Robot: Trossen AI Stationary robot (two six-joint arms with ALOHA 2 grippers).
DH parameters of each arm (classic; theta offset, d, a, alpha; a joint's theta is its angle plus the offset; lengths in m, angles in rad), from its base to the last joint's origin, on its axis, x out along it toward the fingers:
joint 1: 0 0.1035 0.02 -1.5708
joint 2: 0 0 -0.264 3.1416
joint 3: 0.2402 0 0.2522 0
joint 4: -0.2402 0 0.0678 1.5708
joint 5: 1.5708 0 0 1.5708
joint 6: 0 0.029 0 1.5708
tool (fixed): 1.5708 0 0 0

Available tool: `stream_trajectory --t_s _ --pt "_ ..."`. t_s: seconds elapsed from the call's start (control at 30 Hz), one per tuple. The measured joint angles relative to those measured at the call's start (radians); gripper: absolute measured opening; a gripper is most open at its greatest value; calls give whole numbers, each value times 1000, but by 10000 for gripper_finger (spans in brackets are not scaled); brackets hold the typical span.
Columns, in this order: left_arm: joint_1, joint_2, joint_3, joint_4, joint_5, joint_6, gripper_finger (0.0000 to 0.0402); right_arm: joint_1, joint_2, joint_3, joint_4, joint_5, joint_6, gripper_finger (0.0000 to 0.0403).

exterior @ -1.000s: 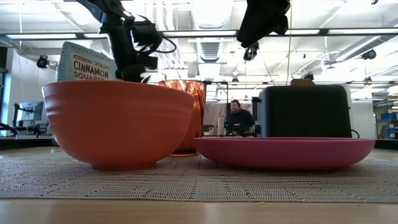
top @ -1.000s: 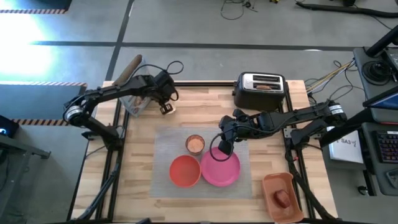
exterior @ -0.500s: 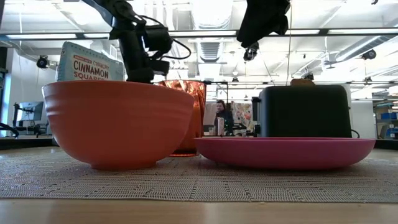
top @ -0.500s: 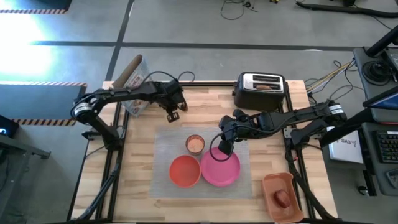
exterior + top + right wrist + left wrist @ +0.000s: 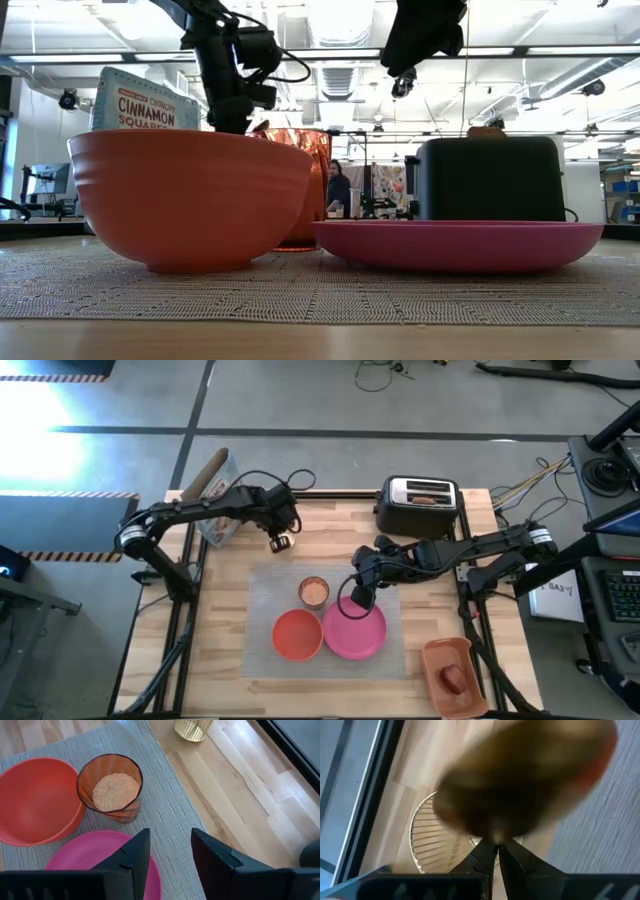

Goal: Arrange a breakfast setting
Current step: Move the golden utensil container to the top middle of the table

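Far left, at the table's back edge, a cinnamon cereal box (image 5: 215, 520) stands beside the left arm. The left gripper (image 5: 280, 543) hangs over bare wood behind the grey mat (image 5: 262, 585), near a small gold wire holder (image 5: 192, 728). Its fingers (image 5: 512, 865) are pinched nearly together on the stem of a blurred, rounded golden object (image 5: 530, 775); it appears to be the gold spoon, but the blur prevents confirmation.

On the mat, the amber cup (image 5: 314, 591) holds a pale grainy filling and stands behind the red-orange bowl (image 5: 297, 634). The bowl sits just beside the pink plate (image 5: 354, 630), rims nearly touching.

The right gripper (image 5: 361, 598) hovers above the plate's rear edge, near the cup. Its fingers (image 5: 129, 857) stand moderately apart with nothing between them and touch nothing.

Behind the right arm, the black-and-chrome toaster (image 5: 419, 504) holds a brown toast slice (image 5: 426, 500) in one slot. At the front right corner, the red apple (image 5: 454, 679) lies in the orange tray (image 5: 438, 657).
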Motion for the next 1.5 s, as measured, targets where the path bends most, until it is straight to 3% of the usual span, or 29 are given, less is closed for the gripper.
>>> stream_trajectory --t_s 0.57,0.73,1.33,1.5 --pt "-1 1 -33 -8 2 -4 95 0 0 0 0 0 0 133" --pt "-2 -3 -33 -21 52 -4 106 0 0 0 0 0 0 133" --pt "-5 89 -34 -9 18 32 107 0 0 0 0 0 0 135" --pt "-5 100 -34 10 19 54 71 0 0 0 0 0 0 130"
